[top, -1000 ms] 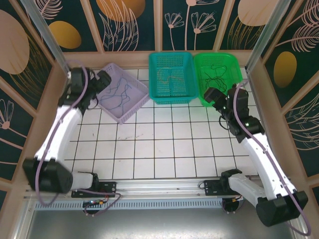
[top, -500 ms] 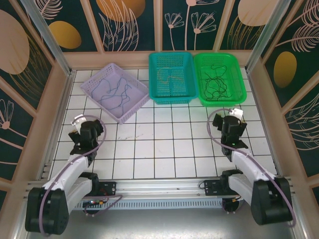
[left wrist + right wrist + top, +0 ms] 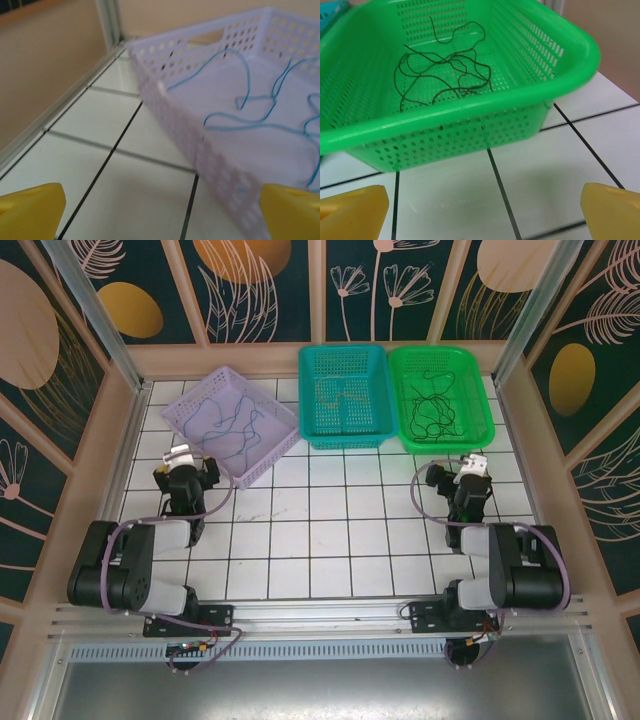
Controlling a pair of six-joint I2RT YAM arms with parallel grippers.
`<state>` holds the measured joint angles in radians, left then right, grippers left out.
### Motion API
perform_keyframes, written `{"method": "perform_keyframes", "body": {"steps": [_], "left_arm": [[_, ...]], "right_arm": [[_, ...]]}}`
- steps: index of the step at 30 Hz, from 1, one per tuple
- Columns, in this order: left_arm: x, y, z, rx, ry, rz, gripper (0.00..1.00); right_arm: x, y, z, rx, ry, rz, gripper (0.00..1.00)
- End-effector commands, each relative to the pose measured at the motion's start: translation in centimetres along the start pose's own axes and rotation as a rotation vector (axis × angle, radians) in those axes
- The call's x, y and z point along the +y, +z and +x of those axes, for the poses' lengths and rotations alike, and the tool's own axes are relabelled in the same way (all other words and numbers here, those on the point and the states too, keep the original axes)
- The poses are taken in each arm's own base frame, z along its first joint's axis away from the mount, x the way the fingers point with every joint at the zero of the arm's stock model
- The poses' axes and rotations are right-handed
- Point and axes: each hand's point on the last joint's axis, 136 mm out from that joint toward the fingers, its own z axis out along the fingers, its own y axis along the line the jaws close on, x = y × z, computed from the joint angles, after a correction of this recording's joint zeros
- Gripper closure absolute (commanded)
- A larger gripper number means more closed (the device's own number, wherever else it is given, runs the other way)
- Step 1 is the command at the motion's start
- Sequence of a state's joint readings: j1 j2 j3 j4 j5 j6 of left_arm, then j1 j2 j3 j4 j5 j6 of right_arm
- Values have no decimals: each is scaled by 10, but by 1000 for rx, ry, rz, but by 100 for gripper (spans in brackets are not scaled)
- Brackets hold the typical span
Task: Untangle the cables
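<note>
My left gripper (image 3: 160, 210) has its yellow fingers (image 3: 30, 210) spread wide and holds nothing; it sits just beside the lilac basket (image 3: 172, 125), where the blue cables (image 3: 250, 107) curl; my right gripper (image 3: 485, 212) is spread wide too, empty, facing the green basket (image 3: 470, 107) with the black cables (image 3: 445, 75) inside; a pale cable (image 3: 338, 395) lies in the teal basket (image 3: 345, 438).

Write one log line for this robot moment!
left gripper: open, empty, near lilac basket | right gripper: open, empty, near green basket | blue cables: lilac basket | black cables: green basket | pale cable: teal basket
</note>
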<state>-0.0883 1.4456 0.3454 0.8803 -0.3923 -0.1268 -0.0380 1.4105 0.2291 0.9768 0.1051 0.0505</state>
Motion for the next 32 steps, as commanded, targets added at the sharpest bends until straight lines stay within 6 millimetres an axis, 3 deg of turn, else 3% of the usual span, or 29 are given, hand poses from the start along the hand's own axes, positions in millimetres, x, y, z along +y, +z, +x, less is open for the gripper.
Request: {"method": "perform_keyframes", "body": {"steps": [1,7,9,21,32], "left_arm": [[3,0,-27,-154,-40,15,1],[12,-23,-27,-264,-87,53,1],[8,-12,-19,-195,-65,54,1],[9,-15,-21,-208,-66,54,1],[9,-15,-21,-207,-66,55,1]], "right_arm": [[15,5,-29,-135,10,-90,1],[13,0,-23,-160,19,-94,1],[12,1,-24,-159,22,-88,1],[25,7,-21,-133,-28,-115,1],[22,7,-21,-131,-25,-113,1]]}}
